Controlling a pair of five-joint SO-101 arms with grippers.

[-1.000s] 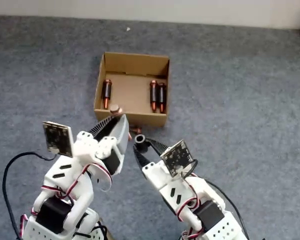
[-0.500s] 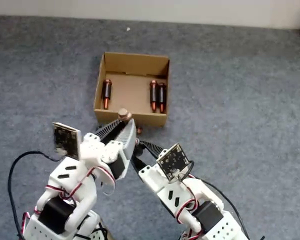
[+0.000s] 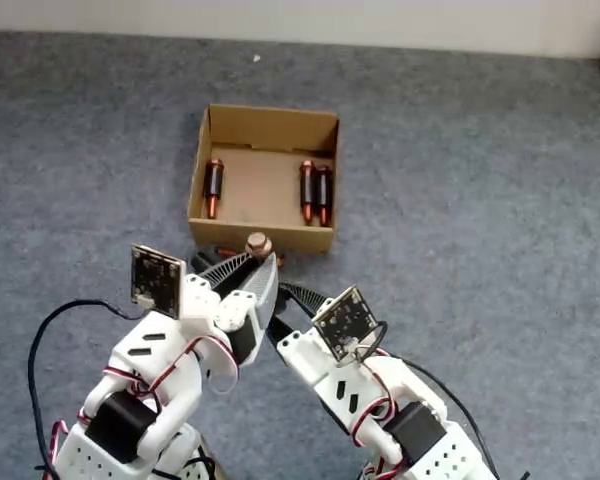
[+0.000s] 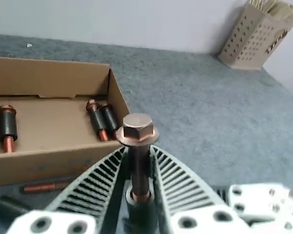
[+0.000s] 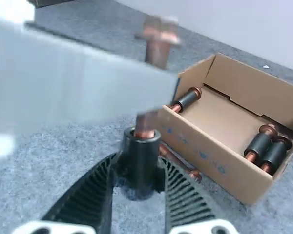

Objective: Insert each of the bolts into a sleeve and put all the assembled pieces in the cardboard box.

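Left gripper (image 4: 138,163) closed tight on a bolt (image 4: 137,134), held upright, head on top. Right gripper (image 5: 138,168) pinched around a black sleeve (image 5: 140,148), bolt's lower end at its mouth. Just beyond, cardboard box (image 3: 265,237) with three assembled pieces (image 3: 212,187) inside. Loose bolt (image 5: 178,163) on carpet (image 3: 480,200) beside its front wall.

High: fixed overhead, looks steeply down past both arms onto the box (image 3: 261,235); farthest off.
Left wrist: sits behind the left gripper (image 4: 138,153), faces forward along the bolt (image 4: 138,134) toward the box; close.
Right wrist: sits behind the right gripper (image 5: 138,163), faces over the sleeve (image 5: 139,146) toward the box; close.
Shared: all three see box and bolt.
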